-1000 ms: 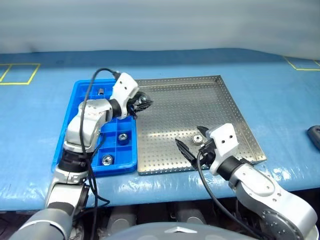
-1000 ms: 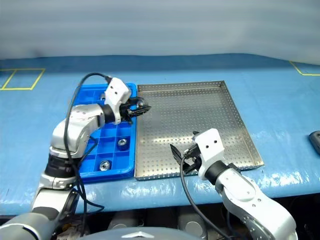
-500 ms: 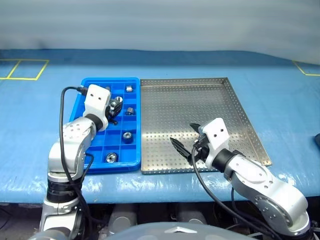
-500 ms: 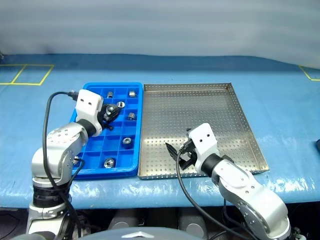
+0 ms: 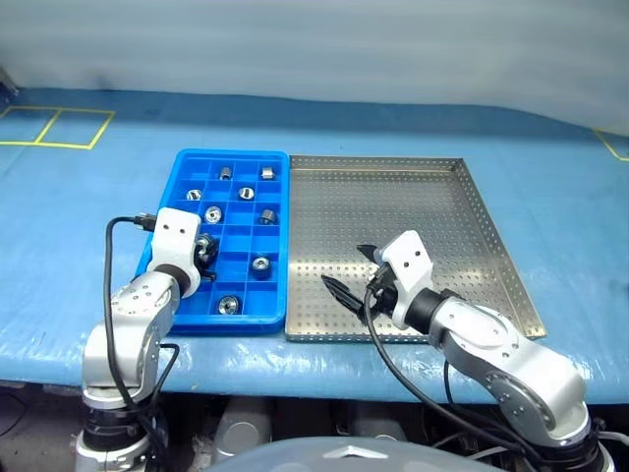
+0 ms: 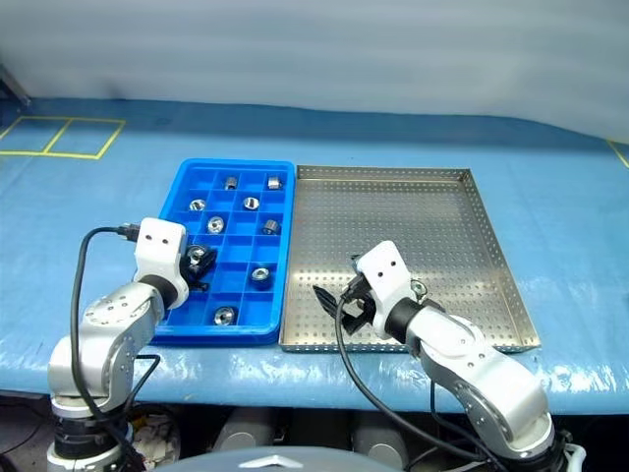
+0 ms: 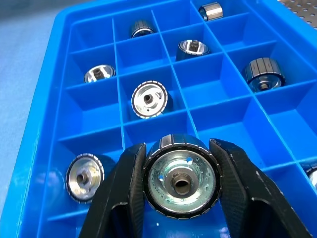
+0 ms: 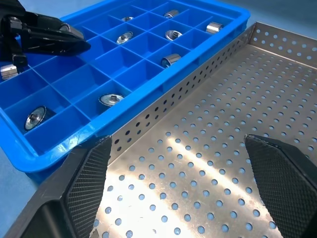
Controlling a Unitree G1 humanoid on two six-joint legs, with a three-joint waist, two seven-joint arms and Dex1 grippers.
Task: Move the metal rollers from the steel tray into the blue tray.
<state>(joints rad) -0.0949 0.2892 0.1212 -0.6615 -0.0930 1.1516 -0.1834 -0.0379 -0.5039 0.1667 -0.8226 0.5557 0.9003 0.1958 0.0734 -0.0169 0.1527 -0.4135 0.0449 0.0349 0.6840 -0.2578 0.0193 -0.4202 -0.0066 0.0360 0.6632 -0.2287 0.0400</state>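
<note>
My left gripper [image 7: 179,161] is shut on a metal roller [image 7: 181,182] and holds it low over the left half of the blue tray [image 5: 232,154]. Several more rollers lie in the tray's compartments, such as one [image 5: 260,264] near the right wall and one [image 5: 228,305] in the front row. My right gripper [image 5: 350,272] hangs open with nothing in it over the front left part of the steel tray [image 5: 413,202]. One small roller [image 6: 420,288] lies on the steel tray just behind the right hand.
The two trays sit side by side on a blue table cover [image 5: 550,177], the blue tray on the left. Yellow tape squares [image 5: 59,126] mark the cover at the far left. Each arm trails a black cable [image 5: 113,295].
My left gripper has carried the roller from the steel tray's left edge left and down over the blue tray's left half. The right gripper has moved a little to the left. The camera view has shifted.
</note>
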